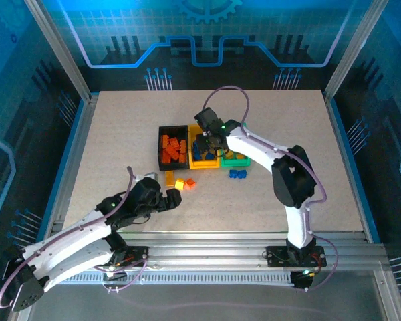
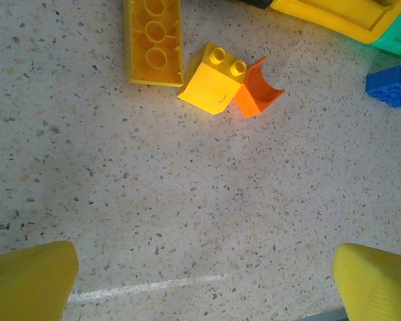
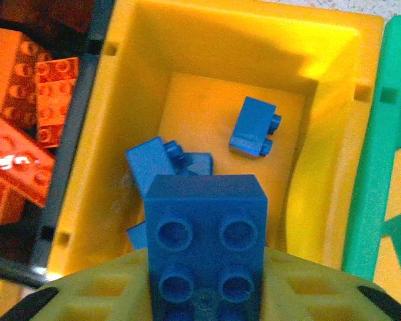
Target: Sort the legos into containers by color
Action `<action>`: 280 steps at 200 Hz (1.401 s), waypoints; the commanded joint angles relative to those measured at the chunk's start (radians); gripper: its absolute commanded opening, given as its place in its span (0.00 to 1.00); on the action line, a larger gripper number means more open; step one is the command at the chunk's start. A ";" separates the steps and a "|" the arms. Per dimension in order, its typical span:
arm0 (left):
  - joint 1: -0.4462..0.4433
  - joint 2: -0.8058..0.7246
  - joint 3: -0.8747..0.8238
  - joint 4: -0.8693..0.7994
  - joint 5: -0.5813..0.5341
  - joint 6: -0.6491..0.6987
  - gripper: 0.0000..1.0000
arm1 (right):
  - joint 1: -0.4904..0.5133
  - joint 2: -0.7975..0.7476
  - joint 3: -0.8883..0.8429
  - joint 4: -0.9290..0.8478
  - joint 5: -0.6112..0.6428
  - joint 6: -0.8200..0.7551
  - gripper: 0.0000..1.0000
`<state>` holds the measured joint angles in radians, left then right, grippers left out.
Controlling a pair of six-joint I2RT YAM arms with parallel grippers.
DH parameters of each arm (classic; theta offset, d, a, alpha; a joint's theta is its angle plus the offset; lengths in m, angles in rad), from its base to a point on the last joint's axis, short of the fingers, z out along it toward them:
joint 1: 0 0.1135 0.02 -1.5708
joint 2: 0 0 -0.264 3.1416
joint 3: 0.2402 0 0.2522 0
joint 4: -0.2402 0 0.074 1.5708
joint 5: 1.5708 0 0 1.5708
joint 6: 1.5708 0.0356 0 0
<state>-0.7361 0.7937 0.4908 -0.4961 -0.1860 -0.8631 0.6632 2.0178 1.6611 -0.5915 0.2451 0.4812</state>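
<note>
Top view first: the three bins sit in a row mid-frame on the surface [image 1: 120,134], touching side by side. That's the black bin [image 1: 160,148] on the left with orange bricks [image 1: 174,147] in it, the yellow bin [image 1: 204,163] in the middle and the green bin [image 1: 232,164] on the right. The right end effector [image 1: 210,142] hangs over the yellow bin. The left end effector [image 1: 170,198] is low near the surface, below the bins. Just above it in the frame are a flat yellow brick [image 1: 168,177], a small yellow brick [image 1: 179,183] and an orange piece [image 1: 189,182]. A few loose blue bricks [image 1: 237,174] lie just below the green bin.

Left wrist view: the left end effector is spread wide, with yellow fingertips [image 2: 27,281] in the two bottom corners and only bare surface between them. The flat yellow brick lies studs-down at the upper left. The small yellow brick is right beside it, with the orange piece touching its right side. One blue brick pokes in at the right edge.

Right wrist view: the right end effector is clenched on a blue brick [image 3: 207,247], bottom centre, right above the yellow bin. A few more blue bricks [image 3: 254,127] already lie inside that bin. The orange ones in the black bin are at the left and the green bin's wall is at the right.
</note>
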 commanded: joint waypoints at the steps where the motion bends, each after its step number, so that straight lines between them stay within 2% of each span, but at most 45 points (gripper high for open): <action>1: -0.001 -0.012 0.001 -0.039 -0.007 -0.004 0.99 | -0.004 0.019 0.076 -0.048 0.027 0.026 0.50; 25: -0.002 -0.011 0.007 -0.035 -0.006 0.005 0.99 | -0.002 -0.018 0.070 -0.026 0.013 0.025 0.60; 54: -0.001 0.000 0.026 -0.032 -0.008 0.022 0.99 | -0.003 -0.110 0.015 -0.008 0.010 0.022 0.60; 83: -0.001 0.068 0.065 -0.018 -0.015 0.078 0.99 | -0.002 -0.266 -0.159 0.048 -0.014 0.036 0.60; 96: -0.001 0.155 0.106 -0.021 -0.024 0.118 0.91 | -0.002 -0.322 -0.235 0.061 -0.019 0.044 0.60; 117: -0.003 0.325 0.188 -0.013 -0.034 0.169 0.73 | -0.006 -0.410 -0.348 0.077 -0.024 0.058 0.60; 155: 0.009 0.519 0.276 0.024 -0.191 0.217 0.67 | -0.027 -0.525 -0.488 0.099 -0.030 0.080 0.60; 185: 0.085 0.588 0.272 0.097 -0.213 0.234 0.71 | -0.048 -0.574 -0.540 0.107 -0.044 0.083 0.60; 209: 0.093 0.622 0.270 0.152 -0.262 0.263 0.70 | -0.058 -0.594 -0.558 0.109 -0.051 0.080 0.60; 280: 0.124 0.707 0.238 0.303 -0.314 0.313 0.65 | -0.082 -0.626 -0.581 0.118 -0.072 0.078 0.60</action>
<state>-0.6228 1.4803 0.7437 -0.2752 -0.4465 -0.5896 0.5941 1.4220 1.0935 -0.4858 0.1841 0.5472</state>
